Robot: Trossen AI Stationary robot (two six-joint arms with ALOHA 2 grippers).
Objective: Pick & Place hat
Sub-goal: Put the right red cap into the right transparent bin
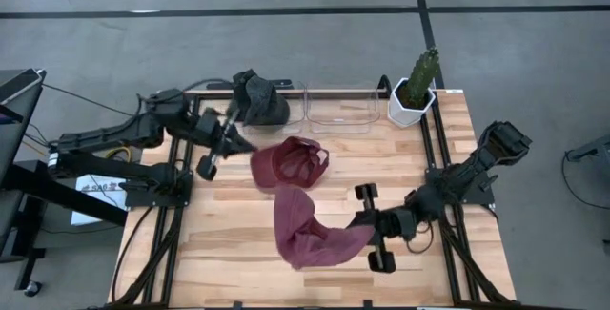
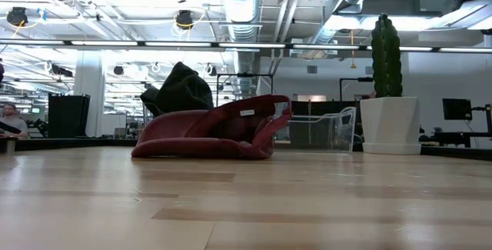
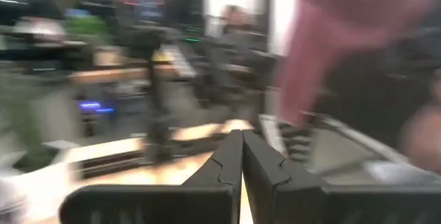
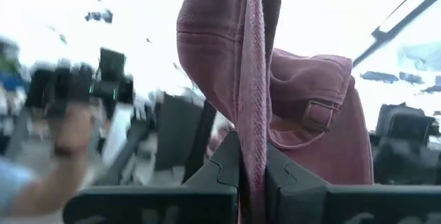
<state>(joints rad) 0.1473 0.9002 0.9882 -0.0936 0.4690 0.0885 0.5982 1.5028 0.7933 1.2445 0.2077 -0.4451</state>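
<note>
My right gripper (image 1: 367,224) is shut on a maroon hat (image 1: 310,232) over the table's near middle. That hat does not show in the low view. A second maroon hat (image 1: 289,162) rests on the wood with its opening facing up, and shows in the low view (image 2: 211,131) too. My left gripper (image 1: 240,144) is shut, just left of this second hat. In its wrist view the fingers (image 3: 241,158) hold nothing. A dark hat (image 1: 259,100) sits in the far left clear bin. My right gripper pinches a stitched edge (image 4: 252,148) of the maroon hat between its two fingers. The fingers reach in roughly level from the table's right side. The rest of the hat, with its back strap (image 4: 317,117), spreads out slack beyond the fingertips toward the table's left.
A second clear bin (image 1: 341,108) stands at the far edge beside the dark hat's bin. A cactus in a white pot (image 1: 416,91) occupies the far right corner. Bare wood (image 1: 210,243) lies near and left of the held hat. People show in the room beyond.
</note>
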